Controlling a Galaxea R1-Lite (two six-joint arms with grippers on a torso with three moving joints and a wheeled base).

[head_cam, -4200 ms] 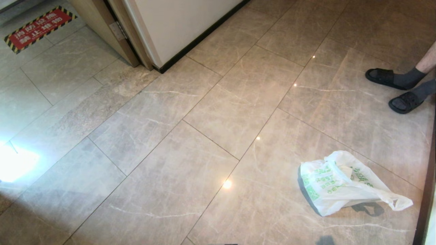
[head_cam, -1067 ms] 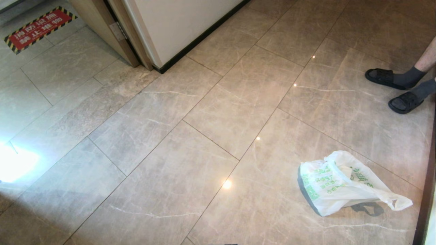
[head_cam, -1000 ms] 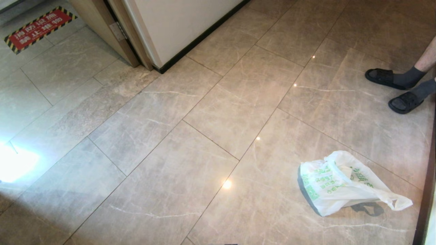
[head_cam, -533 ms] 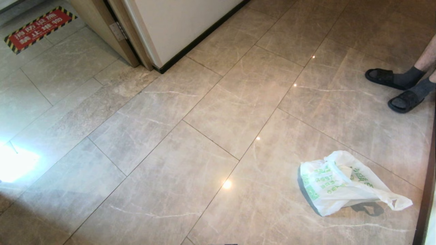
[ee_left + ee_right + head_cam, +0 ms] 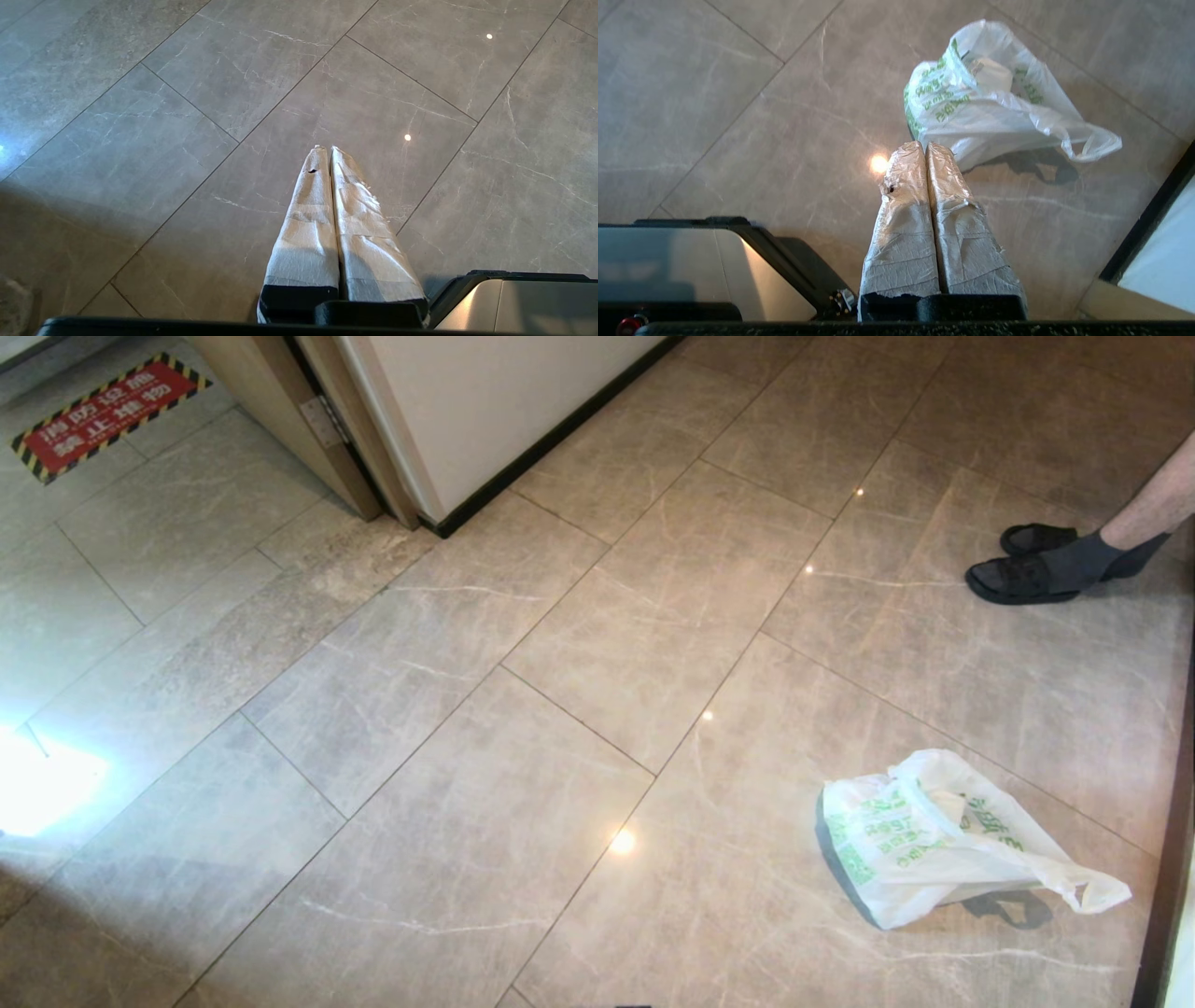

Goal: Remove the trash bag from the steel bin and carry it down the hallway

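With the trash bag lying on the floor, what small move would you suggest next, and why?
Probably open the right claw: it is shut and empty, short of the trash bag, which lies slack on the hallway tiles, its loop handle free.

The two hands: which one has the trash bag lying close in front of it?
The right hand: the trash bag lies on the tiles just beyond its shut fingertips. The left hand faces only bare floor.

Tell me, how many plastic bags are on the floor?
1. The white bag with green print lies on the floor tiles near the right wall.
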